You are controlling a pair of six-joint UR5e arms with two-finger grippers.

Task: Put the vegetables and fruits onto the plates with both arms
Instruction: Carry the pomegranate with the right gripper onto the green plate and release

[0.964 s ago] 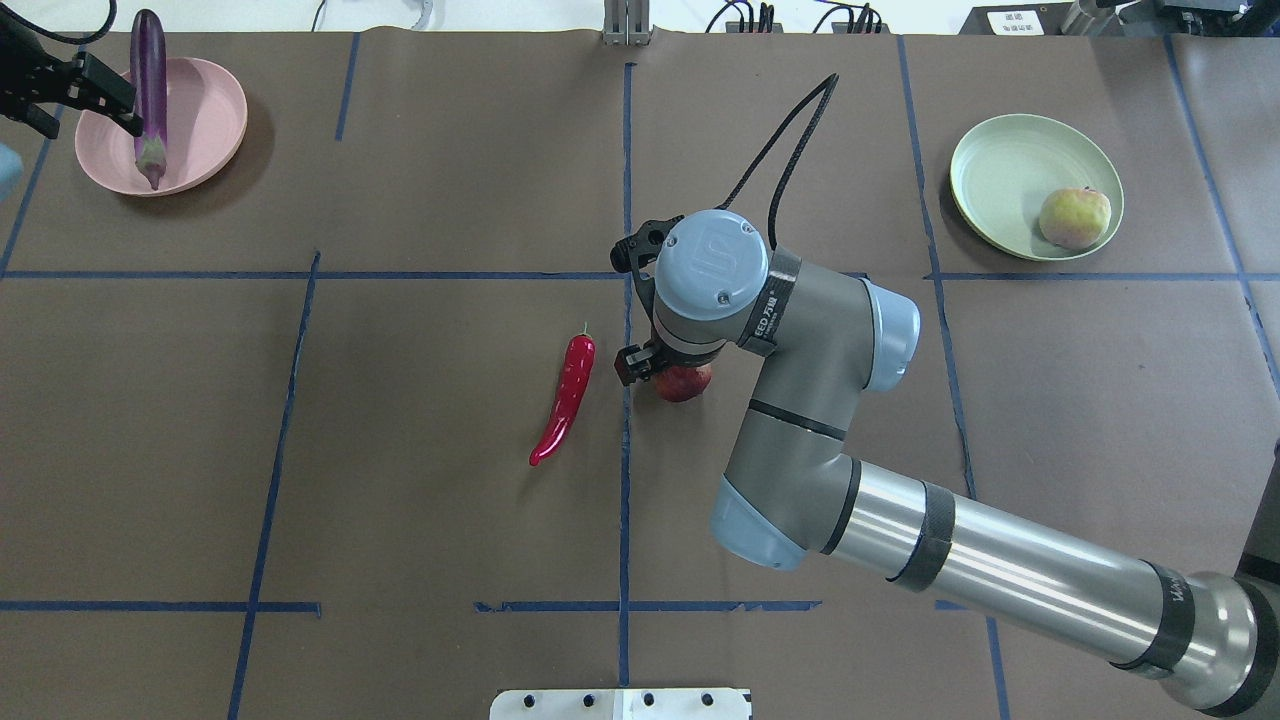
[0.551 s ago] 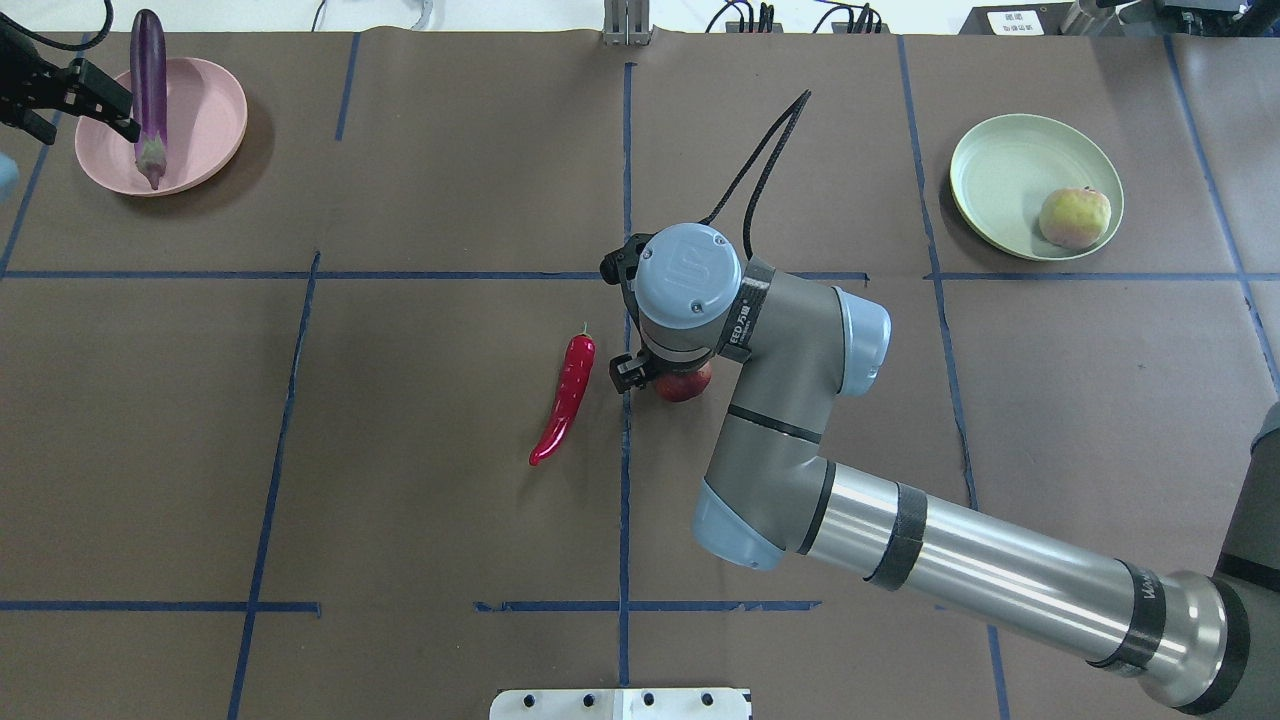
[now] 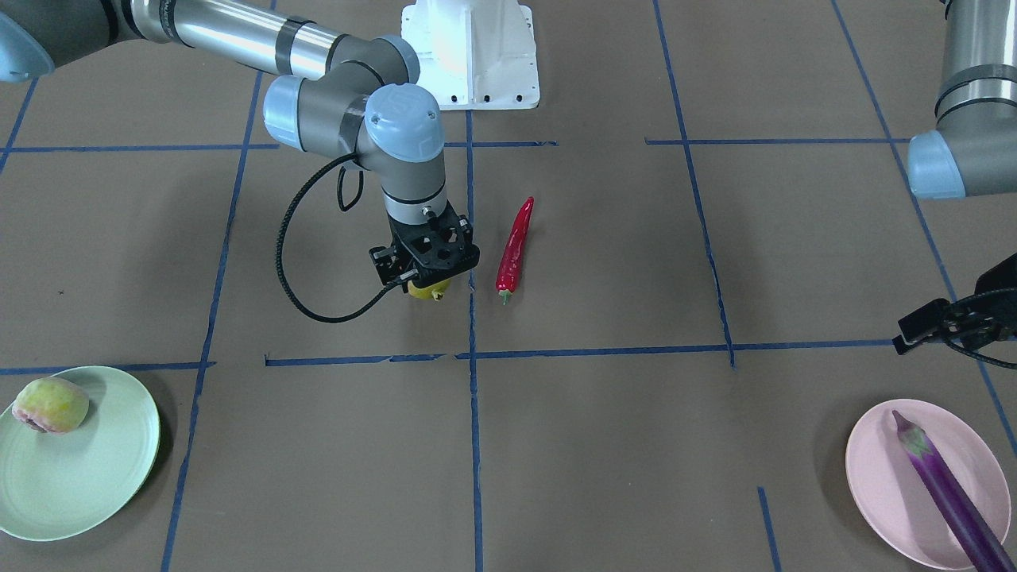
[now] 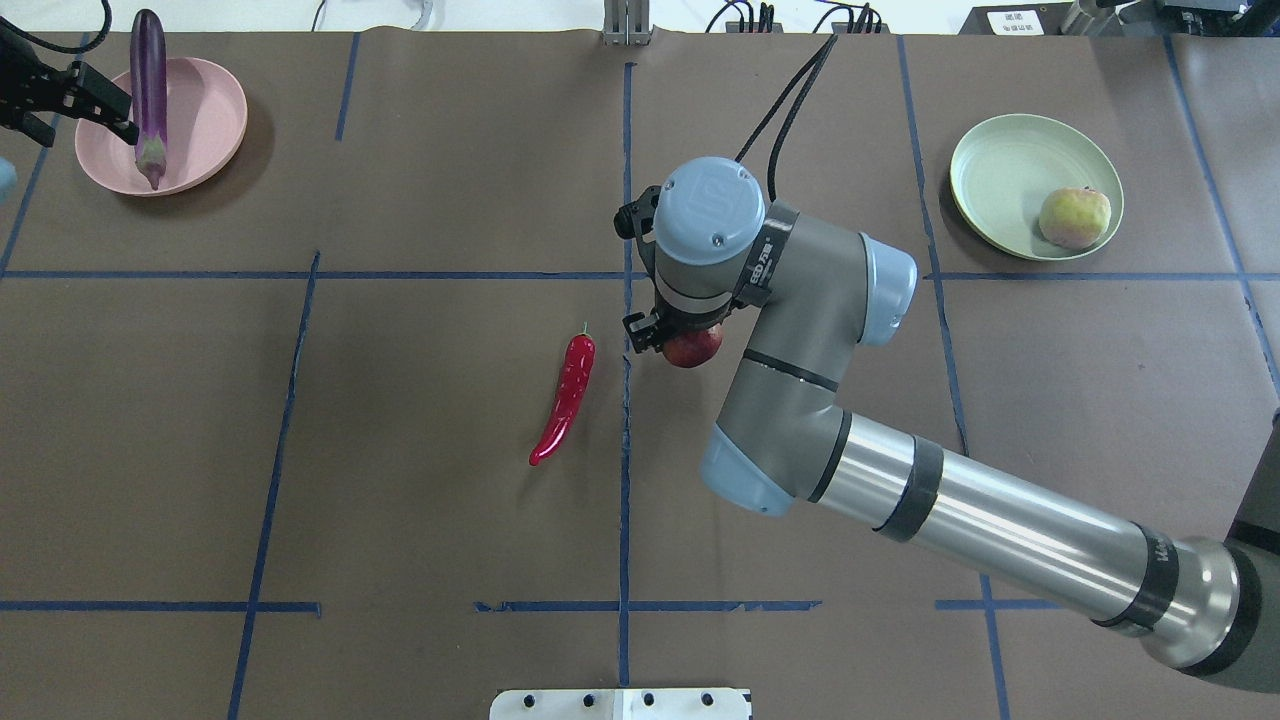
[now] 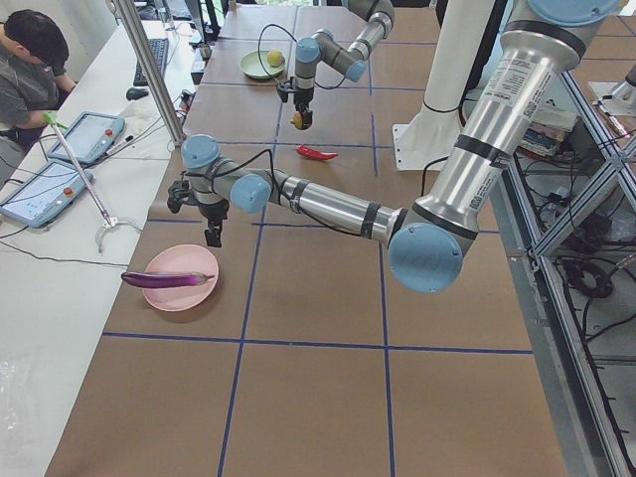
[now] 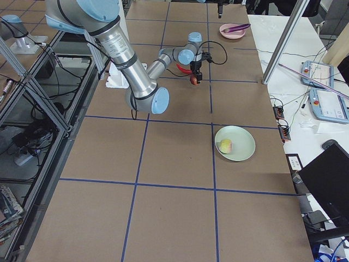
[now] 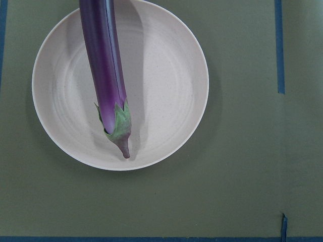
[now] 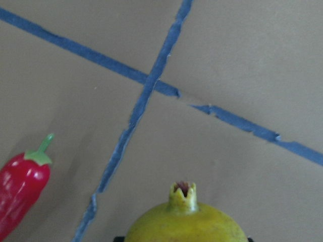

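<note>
My right gripper is shut on the red-and-yellow pomegranate-like fruit, holding it just above the table near the centre; its crown tip points toward the far side. Left of it the red chili pepper lies on the table. The purple eggplant rests across the pink plate, one end overhanging the rim. My left gripper hangs open beside that plate, apart from the eggplant. A peach-like fruit sits on the mint green plate.
The table is brown with blue tape lines. The white robot base block stands at the near edge. My right arm stretches across the right half. A person sits at a side bench with tablets.
My right gripper has closed on the pomegranate-like fruit, which has shifted slightly toward the far side. The left gripper has barely moved.
</note>
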